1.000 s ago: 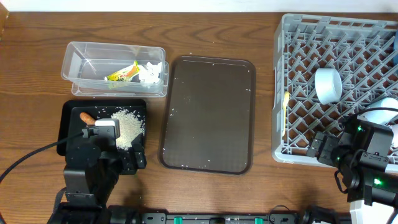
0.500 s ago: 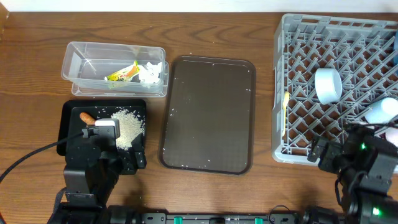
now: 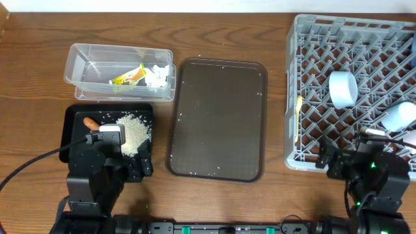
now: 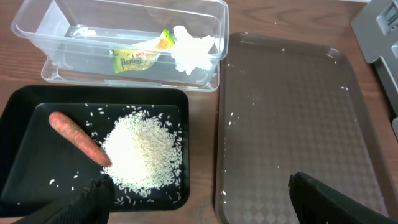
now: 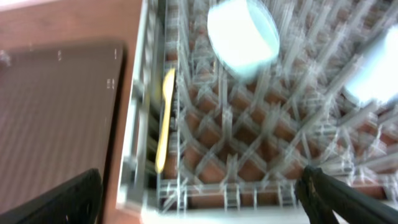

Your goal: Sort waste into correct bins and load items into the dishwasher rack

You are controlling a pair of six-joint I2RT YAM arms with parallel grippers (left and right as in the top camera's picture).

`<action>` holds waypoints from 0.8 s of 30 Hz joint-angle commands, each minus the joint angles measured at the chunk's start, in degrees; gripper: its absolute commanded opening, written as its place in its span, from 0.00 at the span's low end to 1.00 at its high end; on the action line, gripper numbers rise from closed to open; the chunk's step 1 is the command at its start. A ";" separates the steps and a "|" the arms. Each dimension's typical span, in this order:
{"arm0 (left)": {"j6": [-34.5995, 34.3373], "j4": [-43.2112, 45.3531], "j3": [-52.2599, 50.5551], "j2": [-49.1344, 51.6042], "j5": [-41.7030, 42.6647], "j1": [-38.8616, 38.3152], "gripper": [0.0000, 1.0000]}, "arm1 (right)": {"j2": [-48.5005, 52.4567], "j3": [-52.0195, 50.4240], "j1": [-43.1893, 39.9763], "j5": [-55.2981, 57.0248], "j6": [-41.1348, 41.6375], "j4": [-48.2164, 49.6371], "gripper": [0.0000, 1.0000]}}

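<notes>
The grey dishwasher rack (image 3: pixel 312 39) holds a light blue bowl (image 3: pixel 342 89) on its side, two small cups (image 3: pixel 400 117) near its right edge, and a pale yellow spoon (image 3: pixel 299 120) along its left wall. The bowl (image 5: pixel 242 31) and spoon (image 5: pixel 165 118) also show in the right wrist view. The clear tub (image 3: pixel 81 62) holds the yellow-green wrapper (image 4: pixel 134 59) and white tissue (image 4: pixel 189 46). The black tray (image 4: pixel 25 155) holds the rice (image 4: pixel 140 149) and the orange stick (image 4: pixel 78 137). My left gripper (image 4: pixel 199 205) is open and empty over the black tray's front right corner. My right gripper (image 5: pixel 199 205) is open and empty at the rack's front edge. The dark blue plate is only partly in view, at the rack's far right edge.
A large dark brown serving tray (image 3: pixel 218 117) with a few stray rice grains lies between the bins and the rack. The left arm (image 3: pixel 97 175) sits at the front left, and the right arm (image 3: pixel 374 182) at the front right.
My right arm has risen a little and turned at the rack's front edge. The left arm has not moved.
</notes>
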 commanded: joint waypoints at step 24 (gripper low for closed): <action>0.79 0.00 -0.26 -0.20 -0.48 0.22 0.91 | -18.08 -29.81 0.63 -4.15 -4.22 42.45 0.99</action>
